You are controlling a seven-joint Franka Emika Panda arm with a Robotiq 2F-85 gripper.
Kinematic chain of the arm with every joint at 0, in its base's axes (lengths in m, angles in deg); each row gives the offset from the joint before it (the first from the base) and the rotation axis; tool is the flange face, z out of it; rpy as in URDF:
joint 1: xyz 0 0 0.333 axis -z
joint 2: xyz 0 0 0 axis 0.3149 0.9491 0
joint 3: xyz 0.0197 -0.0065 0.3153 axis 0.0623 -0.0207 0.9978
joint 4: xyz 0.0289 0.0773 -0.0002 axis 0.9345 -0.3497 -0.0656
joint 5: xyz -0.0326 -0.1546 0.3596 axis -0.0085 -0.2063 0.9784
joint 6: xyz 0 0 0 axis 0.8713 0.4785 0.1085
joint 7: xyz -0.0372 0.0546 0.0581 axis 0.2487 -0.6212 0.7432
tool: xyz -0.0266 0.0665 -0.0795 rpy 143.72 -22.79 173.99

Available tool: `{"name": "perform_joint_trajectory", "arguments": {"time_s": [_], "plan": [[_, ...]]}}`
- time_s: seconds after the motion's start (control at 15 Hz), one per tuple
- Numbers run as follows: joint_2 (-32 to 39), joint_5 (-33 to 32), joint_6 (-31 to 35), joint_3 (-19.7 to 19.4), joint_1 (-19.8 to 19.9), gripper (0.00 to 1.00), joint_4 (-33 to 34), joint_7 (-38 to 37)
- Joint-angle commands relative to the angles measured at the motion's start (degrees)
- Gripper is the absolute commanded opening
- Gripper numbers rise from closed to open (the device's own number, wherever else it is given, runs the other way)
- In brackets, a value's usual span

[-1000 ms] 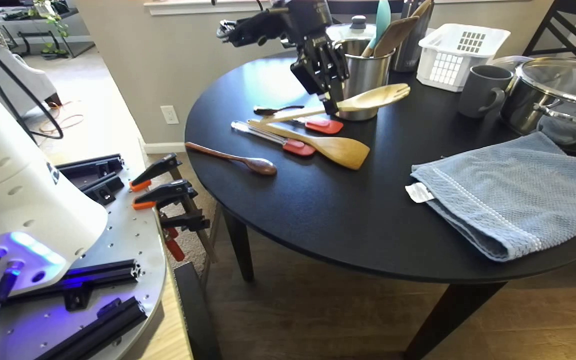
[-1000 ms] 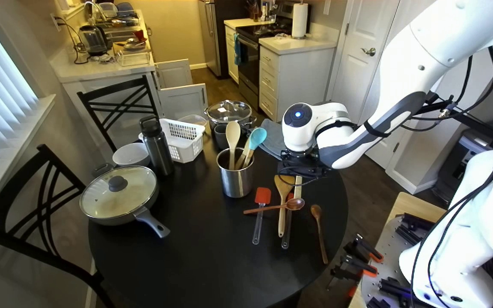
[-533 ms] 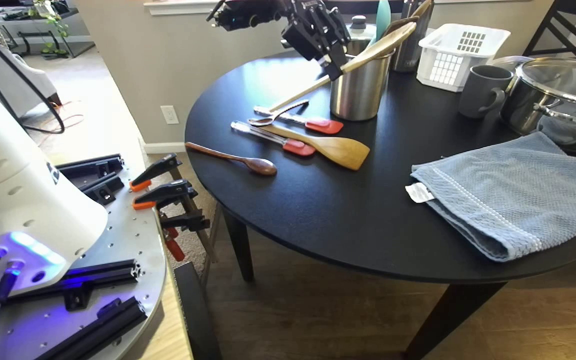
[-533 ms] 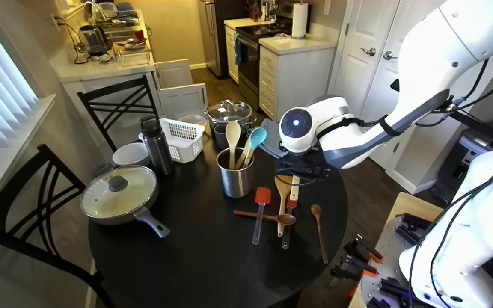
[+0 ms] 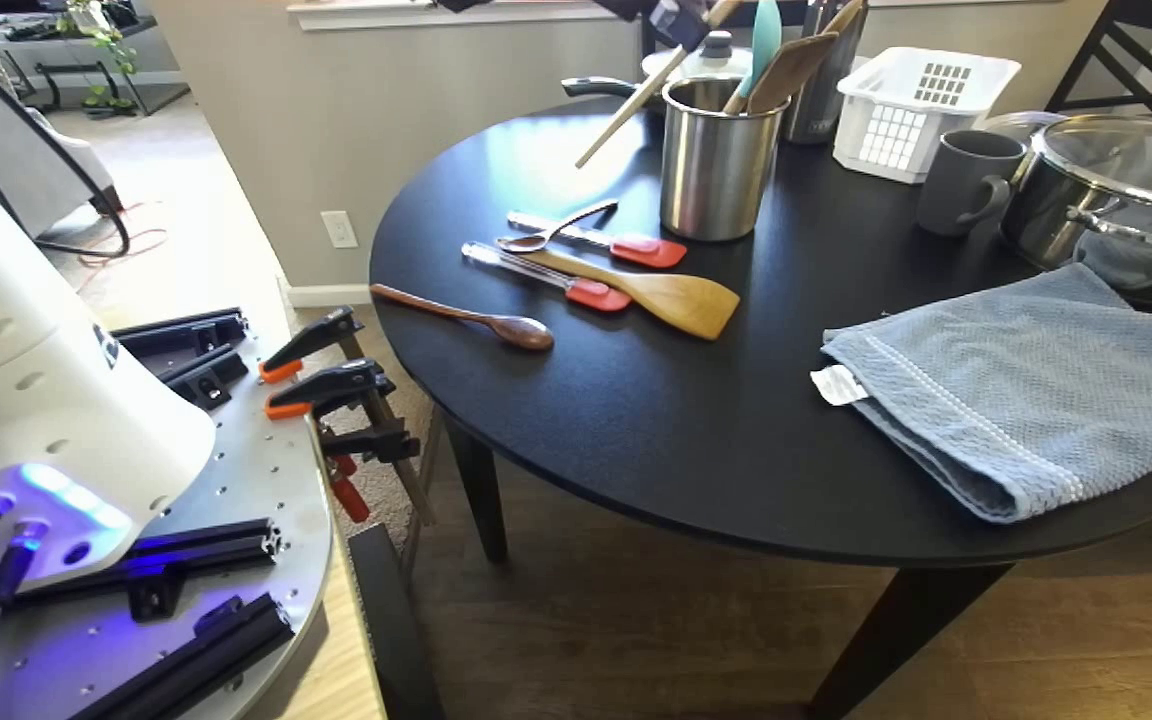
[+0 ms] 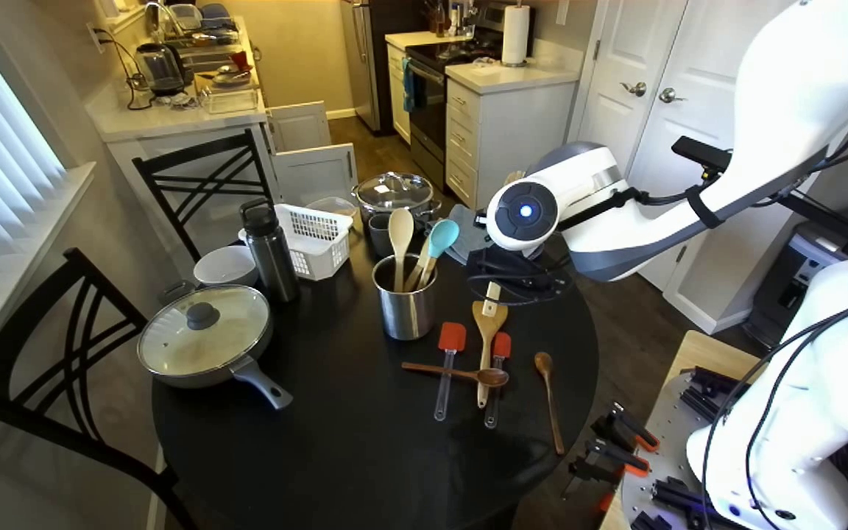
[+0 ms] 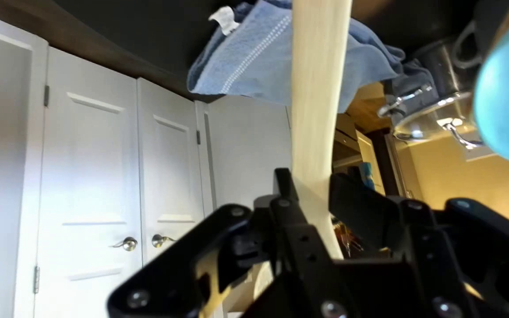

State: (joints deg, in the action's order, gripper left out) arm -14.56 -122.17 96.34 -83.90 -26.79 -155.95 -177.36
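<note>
Pale wooden spoon (image 7: 318,110), raised above the tabletop (image 5: 676,440), with its handle clamped firmly between both sides of the claw (image 7: 311,183). The handle looks long, slim and straight, smooth and cream-coloured, with faint lengthwise grain; the head is mostly hidden. It slants, the free end lower, near the steel utensil crock (image 5: 714,175). A dark brown spoon (image 5: 523,332) lies close to the tabletop edge nearest the robot's base (image 5: 46,400), with a golden wooden turner (image 5: 691,305) farther in.
</note>
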Motion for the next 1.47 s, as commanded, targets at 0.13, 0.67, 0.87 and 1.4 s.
{"name": "perform_joint_trajectory", "arguments": {"time_s": [0.13, 0.67, 0.87, 1.4], "plan": [[-3.5, -8.1, -1.7, 4.9, -0.5, 0.07, 2.8, -7.3], [8.7, -31.1, -15.7, 10.0, -3.0, 0.07, 14.1, -15.1], [15.0, -34.8, -20.1, 9.2, -3.2, 0.07, 17.7, -15.8], [25.2, -34.7, -22.1, 8.2, -3.0, 0.07, 23.3, -17.1]]}}
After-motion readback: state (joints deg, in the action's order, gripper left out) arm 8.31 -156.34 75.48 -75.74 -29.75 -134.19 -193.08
